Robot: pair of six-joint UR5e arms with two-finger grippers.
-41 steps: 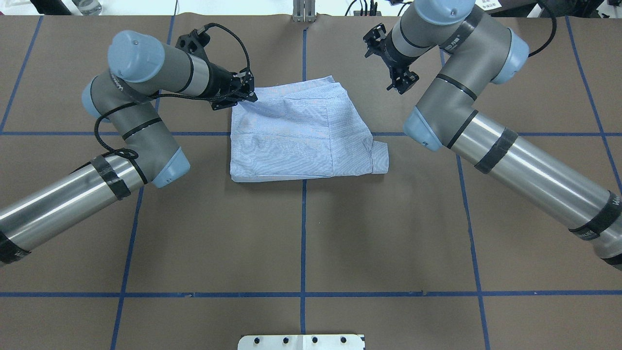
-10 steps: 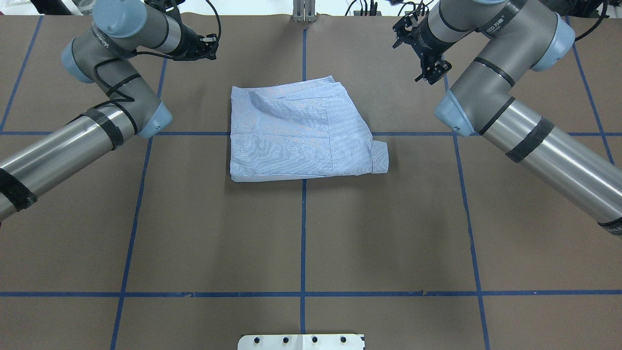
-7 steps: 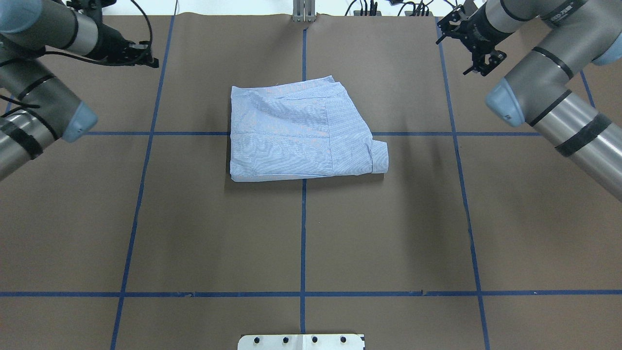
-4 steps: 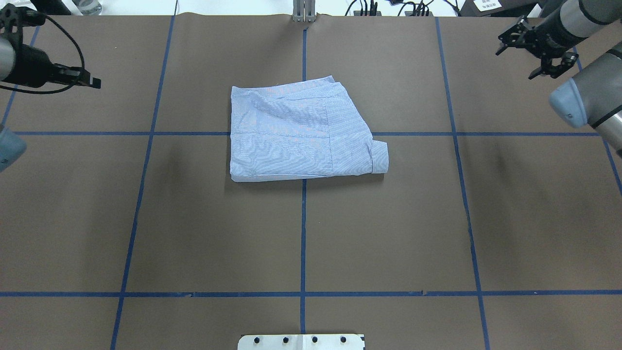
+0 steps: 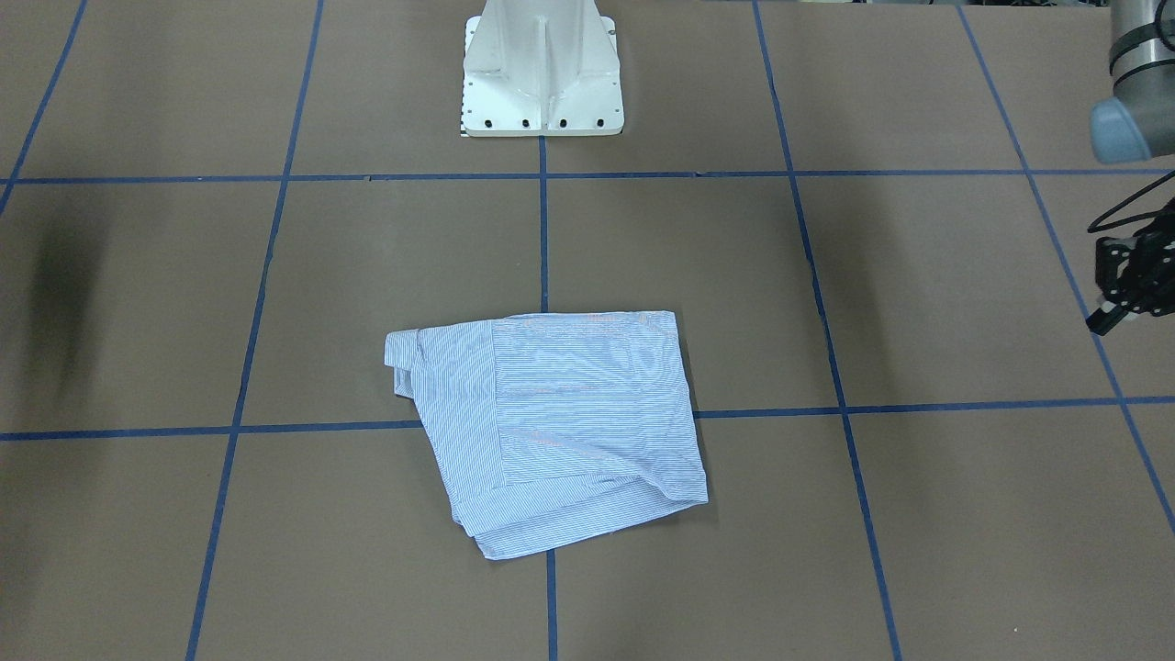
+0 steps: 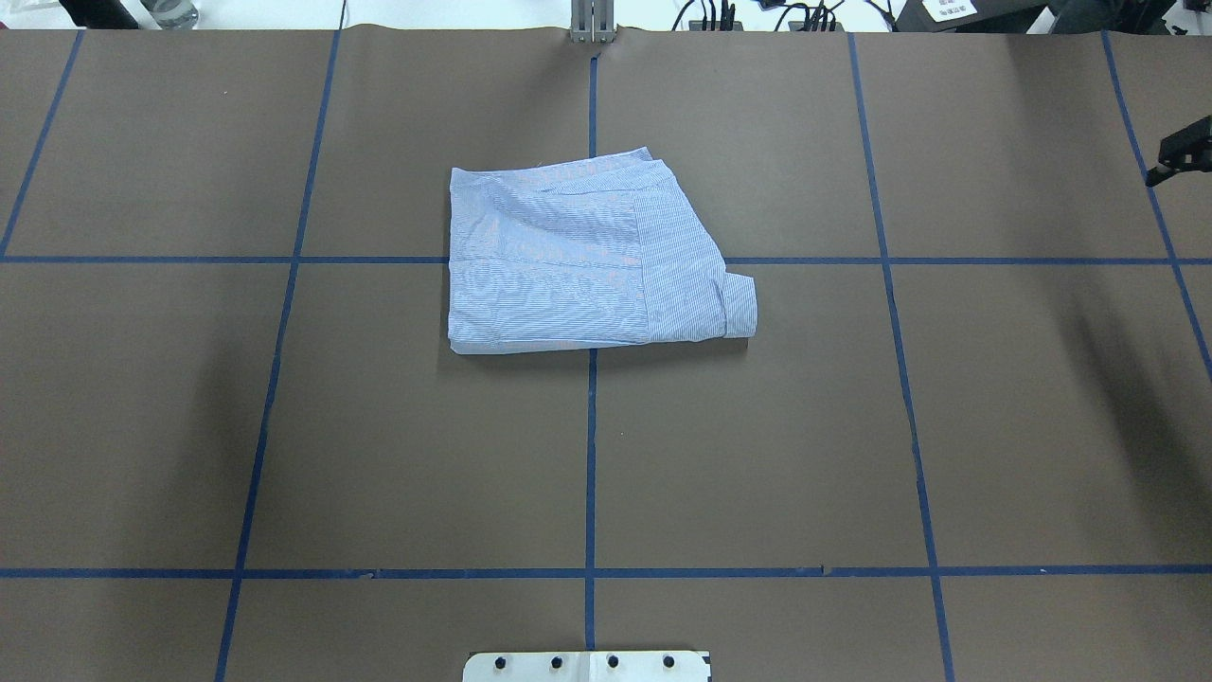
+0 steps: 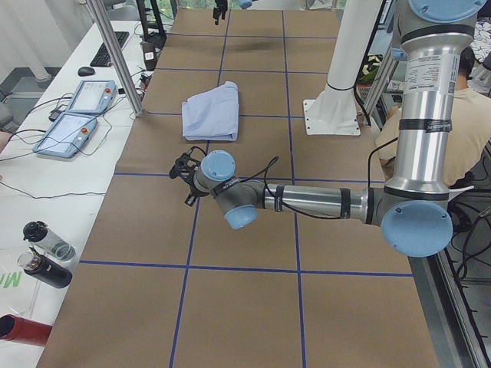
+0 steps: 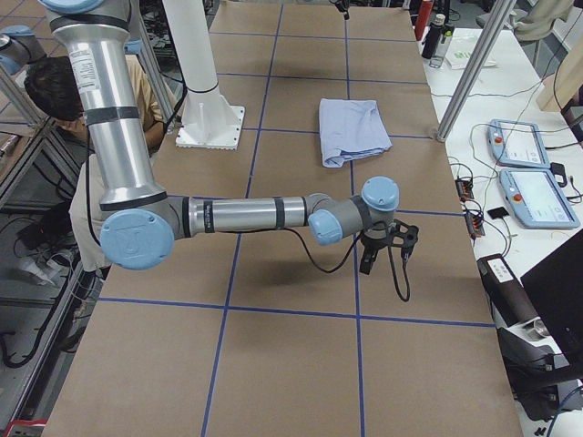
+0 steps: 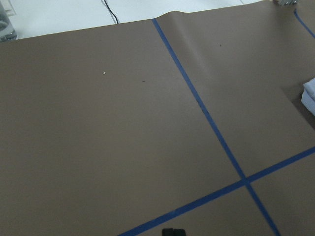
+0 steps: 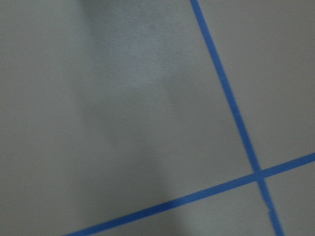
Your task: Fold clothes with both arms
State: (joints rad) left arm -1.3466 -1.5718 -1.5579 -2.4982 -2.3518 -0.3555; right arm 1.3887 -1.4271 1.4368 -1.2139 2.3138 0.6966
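The light blue striped shirt point(image 6: 587, 256) lies folded into a rough rectangle at the table's middle, with a cuff sticking out at its right side; it also shows in the front-facing view point(image 5: 551, 431). No gripper touches it. My left gripper point(image 5: 1106, 312) hangs far out to the robot's left, out of the overhead view, and looks shut and empty; one dark fingertip point(image 9: 173, 232) shows at the bottom middle of its wrist view. My right gripper point(image 6: 1179, 156) just shows at the overhead view's right edge, open and empty.
Brown table cover with a blue tape grid point(image 6: 589, 426). The white pedestal base point(image 5: 542, 69) stands at the robot's side. Off the far edge are control tablets point(image 8: 524, 141) and a metal post point(image 6: 592, 19). Bottles point(image 7: 46, 253) stand beside the table's left end.
Both arms have swung outward from the shirt toward the table's ends. The left arm has left the overhead view; the right one is at its right edge. The shirt has not moved.
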